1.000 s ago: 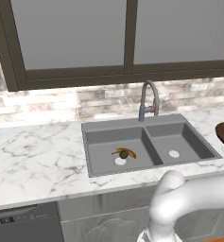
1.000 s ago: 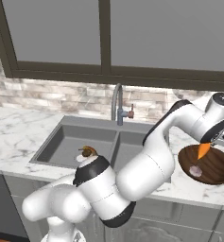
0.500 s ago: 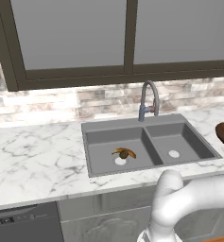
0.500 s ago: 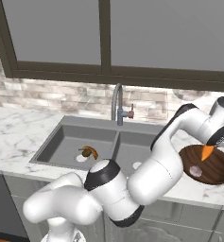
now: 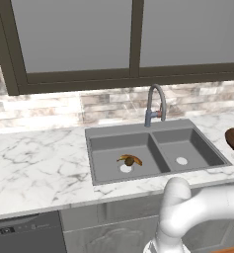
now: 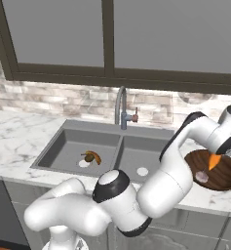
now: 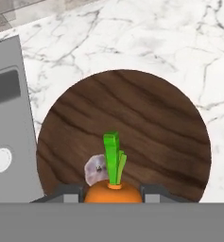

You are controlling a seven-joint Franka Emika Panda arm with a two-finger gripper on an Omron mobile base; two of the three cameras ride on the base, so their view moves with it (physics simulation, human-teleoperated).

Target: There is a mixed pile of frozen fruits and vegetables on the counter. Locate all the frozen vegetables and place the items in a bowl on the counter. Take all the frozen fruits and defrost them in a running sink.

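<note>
Gripper (image 7: 113,191): closed on the carrot (image 7: 112,189), held above the bowl (image 7: 151,123).
Bowl: bulb (image 7: 95,170) inside.
Sink (image 5: 153,150): banana (image 5: 126,158) and kiwi (image 5: 130,161) at the left drain.

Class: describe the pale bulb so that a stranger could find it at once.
Start at the sink and go along the counter to the brown bowl. The bulb lies inside: round and pinkish-white, unlike the orange carrot in the gripper above.

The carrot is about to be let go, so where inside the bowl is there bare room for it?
The dark wooden round bowl is bare across its far and right-hand side in the hand view. The pinkish-white bulb takes the near left, right beside the orange carrot held in the gripper. White marble counter beyond the rim is free.
</note>
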